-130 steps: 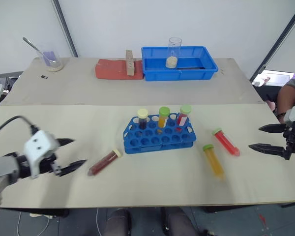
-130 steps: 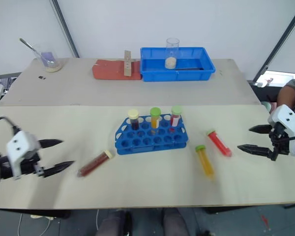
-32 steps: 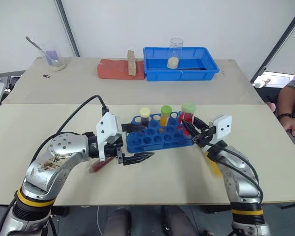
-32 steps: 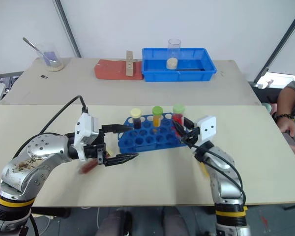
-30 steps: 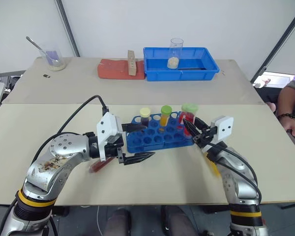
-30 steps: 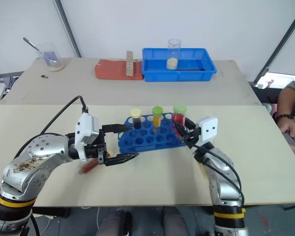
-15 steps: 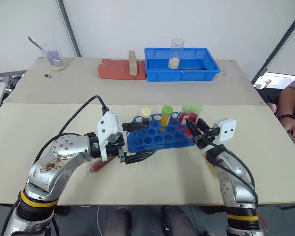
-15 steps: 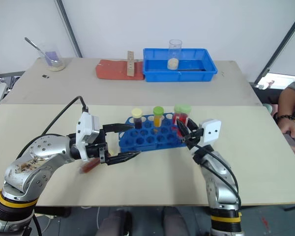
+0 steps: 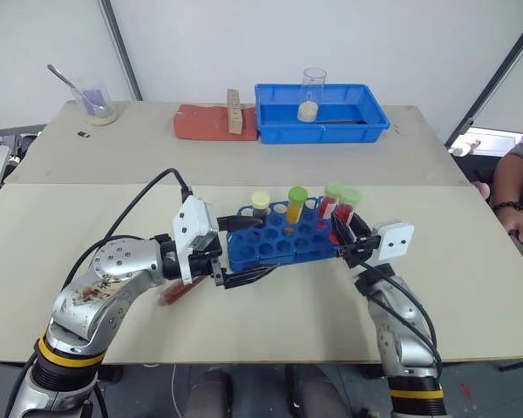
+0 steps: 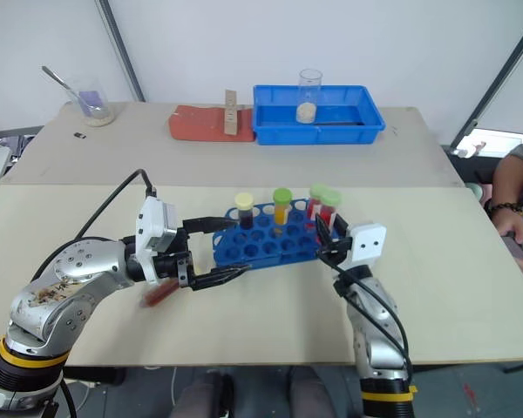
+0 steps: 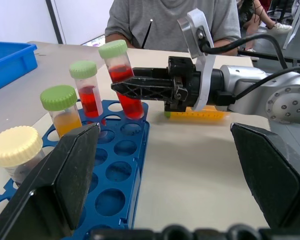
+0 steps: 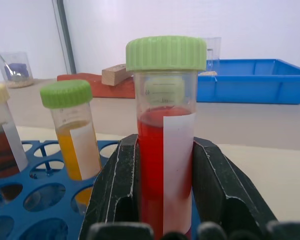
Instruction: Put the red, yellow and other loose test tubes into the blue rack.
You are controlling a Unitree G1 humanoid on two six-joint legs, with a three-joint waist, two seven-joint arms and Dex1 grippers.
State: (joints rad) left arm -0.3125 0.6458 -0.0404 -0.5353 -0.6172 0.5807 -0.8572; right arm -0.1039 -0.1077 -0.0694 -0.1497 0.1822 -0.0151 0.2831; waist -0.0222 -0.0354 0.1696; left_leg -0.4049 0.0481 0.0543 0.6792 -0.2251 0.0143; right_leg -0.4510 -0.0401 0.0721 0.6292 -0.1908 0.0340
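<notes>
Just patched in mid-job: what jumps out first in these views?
The right gripper holds a green-capped red tube upright in the right end of the blue rack, where three tubes already stand. The left gripper, jaws wide, straddles the rack's left end; a yellow tube lies behind the right arm.

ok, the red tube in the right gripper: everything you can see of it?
The red tube is clear plastic with a ribbed light-green screw cap, a white label strip down its side and faint printed markings under the cap. Red liquid fills it to roughly two-thirds. It stands near upright, tilted slightly, clamped at mid-body between the right gripper's two black fingers. It is at the right end of the blue rack, beside another red, green-capped tube already standing there. Its bottom is already in a hole of the rack.
</notes>
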